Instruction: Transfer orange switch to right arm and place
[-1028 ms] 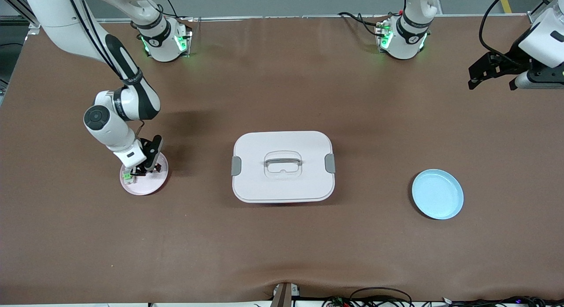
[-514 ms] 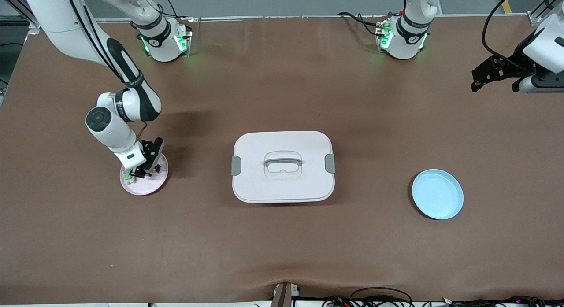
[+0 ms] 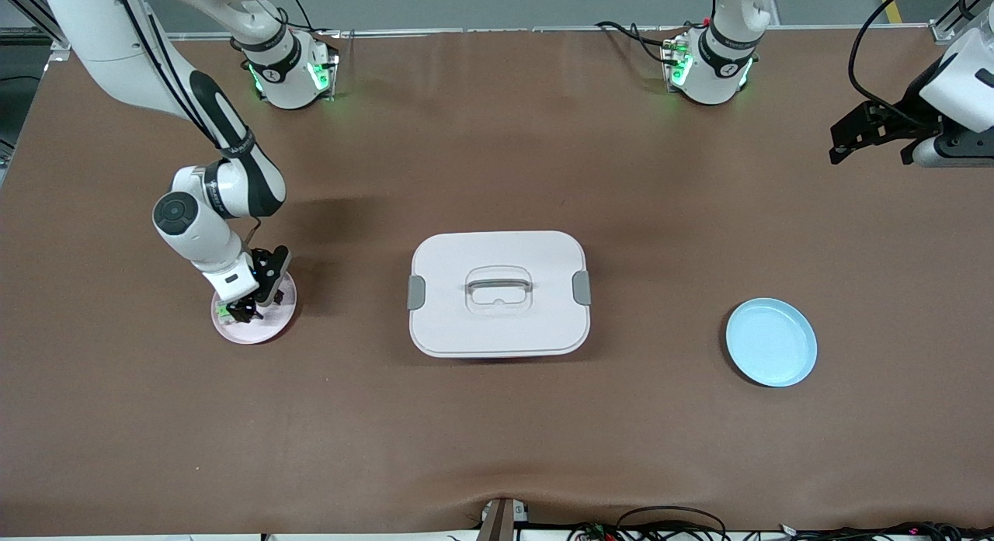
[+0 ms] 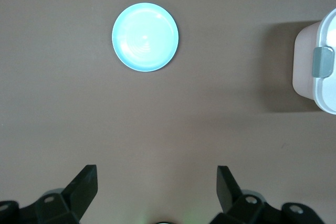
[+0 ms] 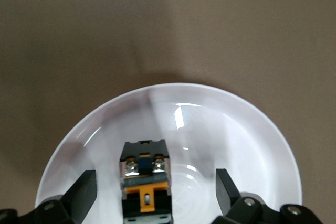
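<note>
Brown bench (image 3: pixel 497 432): orange switch (image 5: pixel 145 182) lying in pink plate (image 5: pixel 252 145), between spread fingers of right claw (image 5: pixel 156 195) just above. Left claw (image 3: pixel 868 133) waiting aloft, fingers apart, over left arm's end.

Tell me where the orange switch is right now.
The orange switch lies in the pink plate at the right arm's end of the table, directly under the open right hand, between its fingers.
</note>
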Controlling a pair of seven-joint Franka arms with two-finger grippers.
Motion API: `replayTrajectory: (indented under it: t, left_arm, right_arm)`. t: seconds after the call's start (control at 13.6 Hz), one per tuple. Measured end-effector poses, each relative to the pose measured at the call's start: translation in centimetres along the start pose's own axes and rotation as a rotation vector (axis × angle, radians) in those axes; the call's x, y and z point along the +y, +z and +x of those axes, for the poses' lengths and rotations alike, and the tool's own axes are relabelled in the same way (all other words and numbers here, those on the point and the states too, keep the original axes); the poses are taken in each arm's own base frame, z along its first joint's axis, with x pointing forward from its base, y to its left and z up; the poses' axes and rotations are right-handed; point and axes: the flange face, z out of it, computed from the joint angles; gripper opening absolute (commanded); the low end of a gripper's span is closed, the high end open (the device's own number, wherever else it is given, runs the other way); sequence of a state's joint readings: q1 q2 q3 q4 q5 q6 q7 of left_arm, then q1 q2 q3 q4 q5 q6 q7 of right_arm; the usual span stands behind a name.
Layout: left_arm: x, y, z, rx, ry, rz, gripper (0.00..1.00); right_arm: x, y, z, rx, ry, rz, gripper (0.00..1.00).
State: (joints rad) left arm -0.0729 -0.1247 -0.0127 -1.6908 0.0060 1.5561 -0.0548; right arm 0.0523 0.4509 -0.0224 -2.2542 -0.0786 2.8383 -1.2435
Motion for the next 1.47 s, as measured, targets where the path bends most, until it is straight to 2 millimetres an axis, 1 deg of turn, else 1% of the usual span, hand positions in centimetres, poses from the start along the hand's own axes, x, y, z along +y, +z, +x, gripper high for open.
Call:
replayTrajectory:
  t: [0.29, 0.37, 0.51, 0.81, 1.1, 1.25, 1.47]
  left_arm:
    - [0.0, -0.2, 0.1, 0.009, 0.001, 0.0, 1.0]
    - [0.0, -0.1, 0.1, 0.009, 0.001, 0.0, 1.0]
    - [0.0, -0.1, 0.2, 0.009, 0.001, -0.001, 1.0]
    - [0.1, 0.3, 0.6, 0.011, 0.001, -0.001, 1.0]
    - [0.1, 0.6, 1.1, 0.012, 0.001, -0.001, 1.0]
    - [0.1, 0.5, 1.3, 0.014, 0.001, -0.001, 1.0]
    - [0.1, 0.4, 1.3, 0.018, 0.001, -0.001, 1.0]
  right_arm:
    - [1.5, -1.0, 0.4, -0.016, 0.0, 0.038, 1.0]
    - [2.0, -1.6, 0.6, -0.023, -0.001, 0.055, 1.0]
    - [3.0, -3.4, 1.1, -0.038, -0.005, 0.095, 1.0]
    - [4.7, -8.2, 2.0, -0.072, -0.005, 0.175, 1.0]
    - [6.3, -12.9, 2.1, -0.112, 0.099, 0.229, 1.0]
    - [7.3, -15.6, 2.1, -0.128, 0.138, 0.249, 1.0]
    - [9.3, -20.0, 2.4, -0.133, 0.162, 0.241, 1.0]
